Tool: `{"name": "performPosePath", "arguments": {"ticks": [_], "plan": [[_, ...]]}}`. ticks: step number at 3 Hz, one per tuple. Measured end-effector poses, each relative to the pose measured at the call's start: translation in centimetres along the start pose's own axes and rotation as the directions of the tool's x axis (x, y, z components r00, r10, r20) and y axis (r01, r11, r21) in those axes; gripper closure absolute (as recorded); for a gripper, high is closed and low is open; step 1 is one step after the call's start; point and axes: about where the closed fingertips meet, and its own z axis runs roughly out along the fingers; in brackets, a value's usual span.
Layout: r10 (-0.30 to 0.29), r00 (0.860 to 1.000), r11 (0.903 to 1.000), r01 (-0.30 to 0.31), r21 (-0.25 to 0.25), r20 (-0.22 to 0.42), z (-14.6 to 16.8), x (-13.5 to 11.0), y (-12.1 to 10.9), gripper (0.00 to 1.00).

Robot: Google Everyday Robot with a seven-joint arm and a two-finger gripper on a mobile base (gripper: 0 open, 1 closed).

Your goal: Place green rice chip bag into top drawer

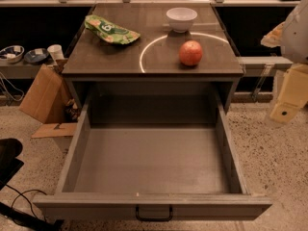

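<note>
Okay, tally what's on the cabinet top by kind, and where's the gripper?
Snack bags: 1, the green rice chip bag
Bowls: 1, the white bowl
Fruit: 1, the apple
Total: 3
The gripper hangs at the right edge, off the cabinet, holding none of them.

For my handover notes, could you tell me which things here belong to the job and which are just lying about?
Job: chip bag, open drawer, gripper at the right edge.
Lying about: bowl, apple, cardboard box.
</note>
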Motion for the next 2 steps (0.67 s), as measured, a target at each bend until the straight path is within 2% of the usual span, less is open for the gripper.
{"name": "performPosePath", "arguments": {"ticks": [1, 2], "plan": [[0.000, 1.000, 1.0000, 0.000, 0.000, 0.000, 0.00, 0.00, 0.00, 0.00], [-0.009, 1.000, 0.9987, 0.009, 0.049, 0.016, -0.12, -0.97, 0.39, 0.00]]}}
